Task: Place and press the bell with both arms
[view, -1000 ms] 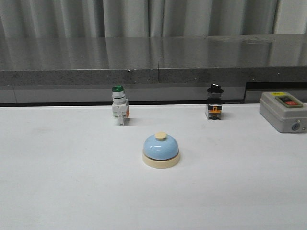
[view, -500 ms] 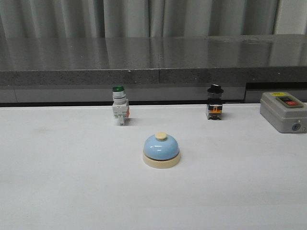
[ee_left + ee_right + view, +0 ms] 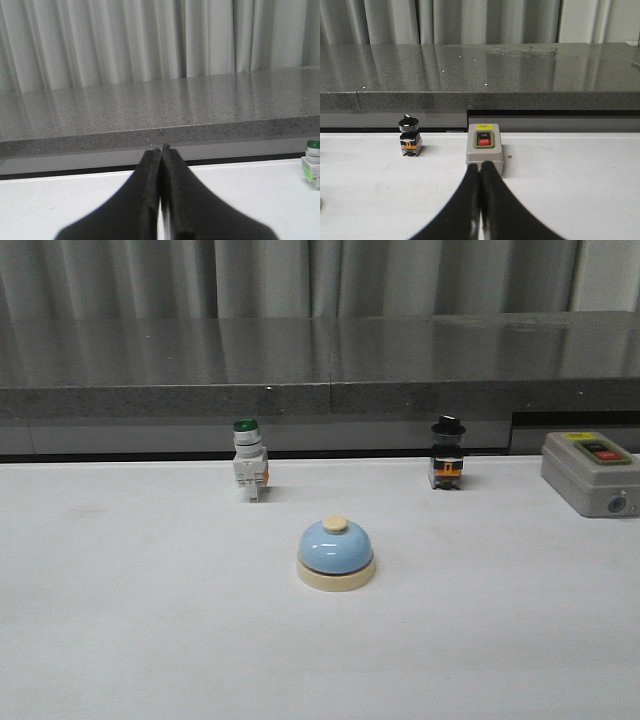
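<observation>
The bell [image 3: 337,553] sits upright near the middle of the white table [image 3: 120,620], its blue dome on the cream base and the cream button on top. Open table lies all round it, and in the front view neither arm shows.

Farther back, to the left, a green-capped switch [image 3: 249,460] stands close to the table's rear edge. To the right at about the same depth stands a black-knobbed switch [image 3: 447,453]. Both are well apart from the bell. At the far right edge rests a grey box [image 3: 590,473] with a red button on its lid. Behind them all runs a dark stone ledge [image 3: 320,365], and beyond it hang pale curtains [image 3: 300,278].

The left gripper [image 3: 162,150] has its two dark fingers pressed together at the tips and grips nothing; the green-capped switch shows at the edge of its wrist view. The right gripper [image 3: 479,167] is likewise closed tip to tip and empty, pointing toward the grey box, whose lid bears a dark button above the red one, with the black-knobbed switch off to one side.

Against the earlier front pictures nothing has shifted: the bell, both switches and the box lie exactly where they lay.
</observation>
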